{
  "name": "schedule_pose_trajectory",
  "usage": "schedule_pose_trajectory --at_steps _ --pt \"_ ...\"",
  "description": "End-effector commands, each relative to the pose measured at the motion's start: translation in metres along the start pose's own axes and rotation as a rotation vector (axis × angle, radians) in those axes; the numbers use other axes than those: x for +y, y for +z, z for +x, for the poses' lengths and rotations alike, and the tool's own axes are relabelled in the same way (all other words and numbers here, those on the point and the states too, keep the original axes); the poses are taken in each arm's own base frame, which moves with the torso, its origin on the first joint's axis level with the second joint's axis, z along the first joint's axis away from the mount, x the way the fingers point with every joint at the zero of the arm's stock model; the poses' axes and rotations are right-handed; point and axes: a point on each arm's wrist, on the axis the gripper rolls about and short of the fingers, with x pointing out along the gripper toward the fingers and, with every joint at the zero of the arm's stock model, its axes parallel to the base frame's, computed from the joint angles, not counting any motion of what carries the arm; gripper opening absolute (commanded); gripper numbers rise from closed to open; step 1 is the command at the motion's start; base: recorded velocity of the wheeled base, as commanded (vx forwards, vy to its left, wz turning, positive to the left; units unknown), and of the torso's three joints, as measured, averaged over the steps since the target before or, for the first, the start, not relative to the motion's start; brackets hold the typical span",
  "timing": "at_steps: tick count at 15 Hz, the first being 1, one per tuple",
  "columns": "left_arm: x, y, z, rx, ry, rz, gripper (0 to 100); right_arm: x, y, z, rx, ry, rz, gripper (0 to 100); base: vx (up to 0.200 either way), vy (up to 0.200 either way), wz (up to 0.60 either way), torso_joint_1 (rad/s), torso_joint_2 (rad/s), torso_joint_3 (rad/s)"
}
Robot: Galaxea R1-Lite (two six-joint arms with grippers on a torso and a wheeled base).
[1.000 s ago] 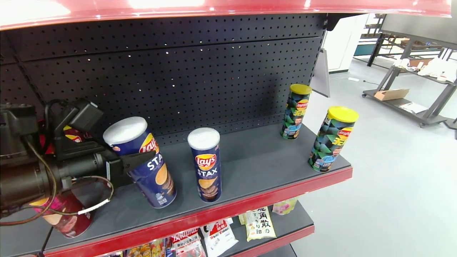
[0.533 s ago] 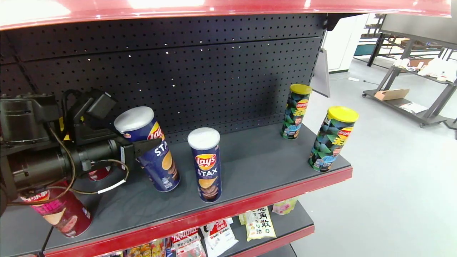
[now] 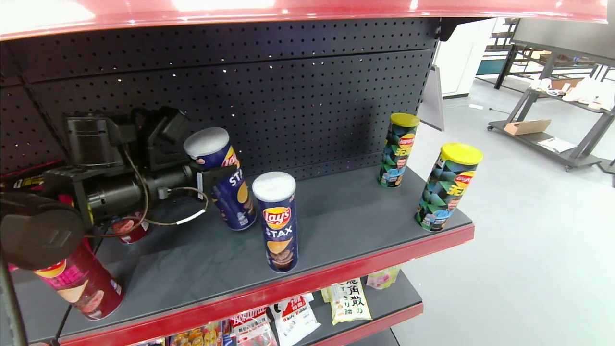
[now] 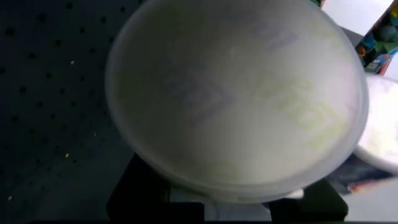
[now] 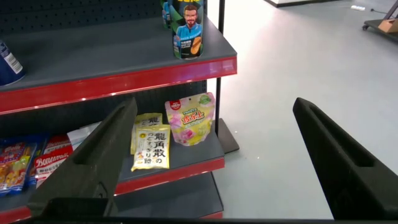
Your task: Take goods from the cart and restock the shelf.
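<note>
On the shelf (image 3: 336, 226), far left, the front red can (image 3: 79, 286) leans near the lip, and the rear red can (image 3: 129, 229) sits partly hidden under the robot's left arm. Next along, the left end effector (image 3: 217, 174) is clamped around the upper body of the held blue can (image 3: 234, 197), which tilts with its white lid (image 4: 236, 99) leaning left. Its base hangs low over the deck towards the back; whether it touches cannot be told. Just beside it, nearer the front, is the upright standing blue can (image 3: 278, 226).

Well apart to the right stand the rear yellow-lidded can (image 3: 398, 151) and the front yellow-lidded can (image 3: 449, 190), both upright. The right end effector (image 5: 214, 124) hangs spread wide and empty before the lower shelf (image 5: 186, 165) and its snack packets (image 5: 189, 118).

The risk looks plain. Let go at this lean, the held blue can would likely topple left, away from its neighbour. A careless pull-back of the arm could also clip the rear red can.

The count is two red cans, two blue and two yellow-lidded, six in all.
</note>
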Motion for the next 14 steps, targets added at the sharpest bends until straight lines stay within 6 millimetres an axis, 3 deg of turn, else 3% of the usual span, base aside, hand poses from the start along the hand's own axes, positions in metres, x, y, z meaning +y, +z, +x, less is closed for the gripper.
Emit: schedule_pose_trajectory --at_steps 1,4,10,14 --pt "0.000 -0.003 0.021 0.010 -0.017 0.000 0 0.000 0.000 0.000 0.001 0.001 0.000 100 0.000 0.000 0.00 0.000 0.00 0.000" --pt "0.007 -0.006 0.043 -0.025 0.043 0.009 0 0.000 0.000 0.000 0.001 0.001 0.000 100 0.000 0.000 0.00 0.000 0.00 0.000" --pt "-0.005 -0.004 0.067 -0.034 0.047 -0.008 0 0.000 0.000 0.000 0.001 0.001 0.000 100 0.000 0.000 0.00 0.000 0.00 0.000" --pt "-0.002 -0.010 0.084 -0.024 0.065 -0.020 0 0.000 0.000 0.000 0.001 0.001 0.000 100 0.000 0.000 0.00 0.000 0.00 0.000"
